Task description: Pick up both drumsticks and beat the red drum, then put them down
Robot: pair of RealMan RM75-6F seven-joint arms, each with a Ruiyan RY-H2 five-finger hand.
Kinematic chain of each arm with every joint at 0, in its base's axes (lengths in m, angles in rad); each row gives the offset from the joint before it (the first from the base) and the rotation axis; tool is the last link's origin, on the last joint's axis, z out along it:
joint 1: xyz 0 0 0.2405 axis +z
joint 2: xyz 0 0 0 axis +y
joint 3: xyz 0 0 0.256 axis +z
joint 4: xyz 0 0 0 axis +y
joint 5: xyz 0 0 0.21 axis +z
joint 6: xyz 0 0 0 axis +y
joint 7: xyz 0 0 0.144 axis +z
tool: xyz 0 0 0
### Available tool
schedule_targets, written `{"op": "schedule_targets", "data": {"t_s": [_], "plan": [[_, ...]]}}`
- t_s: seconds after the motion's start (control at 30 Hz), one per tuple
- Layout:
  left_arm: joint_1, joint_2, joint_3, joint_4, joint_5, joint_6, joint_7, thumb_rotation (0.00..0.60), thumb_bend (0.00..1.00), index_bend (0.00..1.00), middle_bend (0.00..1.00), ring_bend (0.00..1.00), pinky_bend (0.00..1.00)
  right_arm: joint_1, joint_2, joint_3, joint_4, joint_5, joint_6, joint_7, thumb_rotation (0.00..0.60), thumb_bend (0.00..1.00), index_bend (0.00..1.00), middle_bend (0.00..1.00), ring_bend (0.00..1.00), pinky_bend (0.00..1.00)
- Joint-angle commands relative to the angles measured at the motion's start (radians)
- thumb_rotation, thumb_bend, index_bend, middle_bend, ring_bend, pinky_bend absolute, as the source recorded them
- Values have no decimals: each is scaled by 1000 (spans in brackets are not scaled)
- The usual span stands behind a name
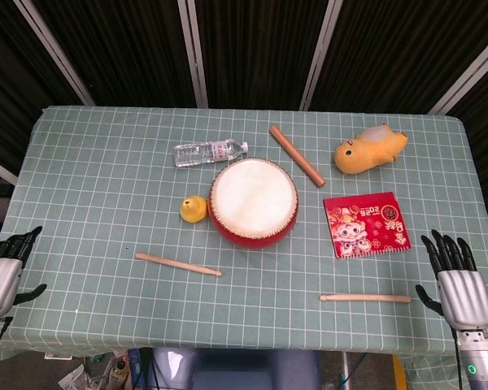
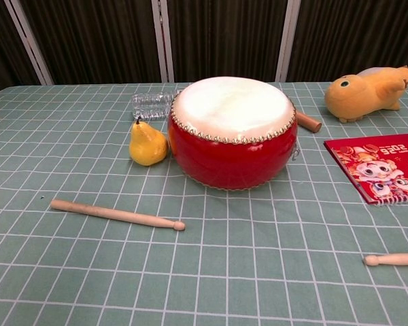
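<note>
The red drum (image 1: pixel 253 200) (image 2: pixel 232 132) with a white skin stands mid-table. One wooden drumstick (image 1: pixel 178 264) (image 2: pixel 116 214) lies in front of it to the left. A second drumstick (image 1: pixel 365 298) (image 2: pixel 394 259) lies front right, partly cut off in the chest view. My left hand (image 1: pixel 3 272) hovers at the table's left front edge, fingers spread, holding nothing. My right hand (image 1: pixel 455 280) hovers at the right front edge, fingers apart and empty, just right of the second drumstick. Neither hand shows in the chest view.
A yellow toy pear (image 1: pixel 193 209) (image 2: pixel 147 143) sits against the drum's left side. A water bottle (image 1: pixel 209 152) lies behind the drum, a brown wooden rod (image 1: pixel 296 155) behind right. An orange plush toy (image 1: pixel 370 149) and a red booklet (image 1: pixel 365 224) lie on the right.
</note>
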Motion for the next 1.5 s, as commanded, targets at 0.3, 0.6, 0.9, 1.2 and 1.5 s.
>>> {"op": "schedule_targets", "data": {"t_s": [0.3, 0.6, 0.9, 1.2, 1.5], "plan": [[-118, -52, -60, -61, -63, -143, 102, 600, 147, 481, 1000, 1000, 1000, 1, 2, 0, -2, 4, -5, 9, 600, 304, 0, 0, 0, 11], [-254, -138, -114, -101, -268, -326, 326, 600, 167, 493, 1000, 1000, 1000, -1, 6, 0, -2, 8, -6, 29, 600, 304, 0, 0, 0, 11], [-351, -272, -126, -42, -395, -390, 477, 600, 208, 483, 1000, 1000, 1000, 2, 12, 0, -7, 9, -14, 45, 600, 303, 0, 0, 0, 11], [-420, -393, -119, 11, -493, -398, 579, 600, 208, 470, 1000, 1000, 1000, 4, 17, 0, -10, 10, -19, 65, 600, 304, 0, 0, 0, 11], [-461, -476, -114, 59, -561, -399, 630, 600, 208, 480, 1000, 1000, 1000, 5, 20, 0, -12, 9, -21, 79, 600, 303, 0, 0, 0, 10]]}}
